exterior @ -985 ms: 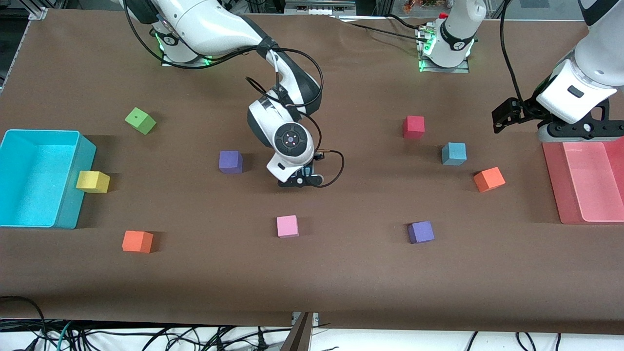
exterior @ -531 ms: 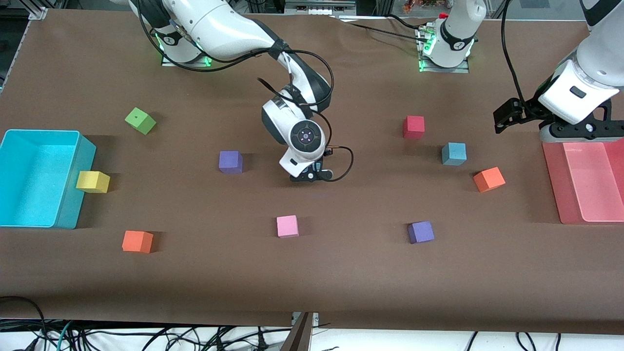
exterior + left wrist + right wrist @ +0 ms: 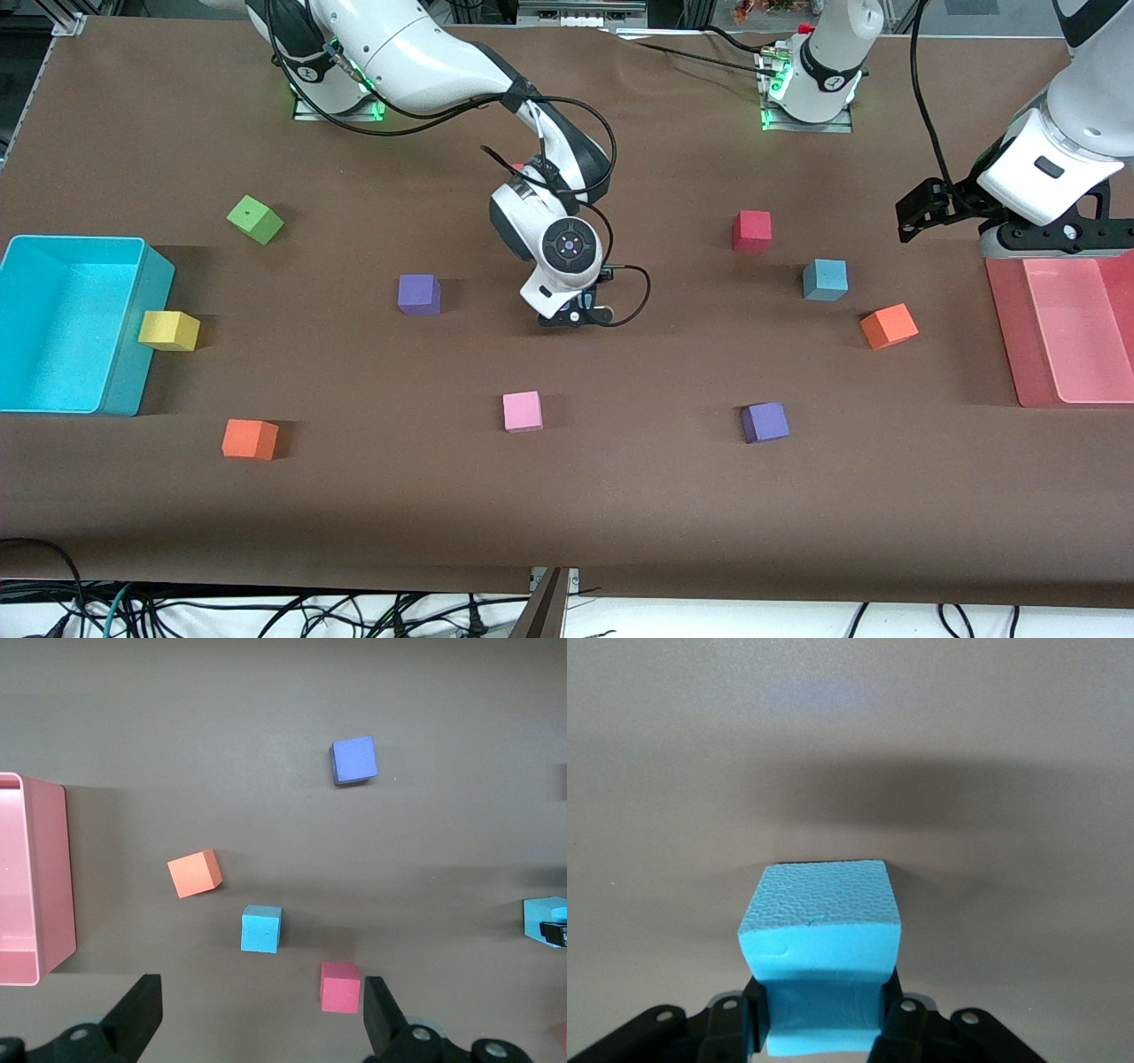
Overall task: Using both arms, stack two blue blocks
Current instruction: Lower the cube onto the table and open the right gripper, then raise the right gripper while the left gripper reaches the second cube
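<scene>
Brown table (image 3: 620,496), scattered foam cubes, cables perhaps on floor (image 3: 266,611)

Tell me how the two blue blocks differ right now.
One blue block is clamped in the shut right gripper above the table's middle; the other blue block rests free on the table, beside the red block. Both are same-sized sky-blue cubes.

The held blue block (image 3: 819,943) looks like matt, pebbled foam; the table (image 3: 620,496) wears matt brown covering.
</scene>
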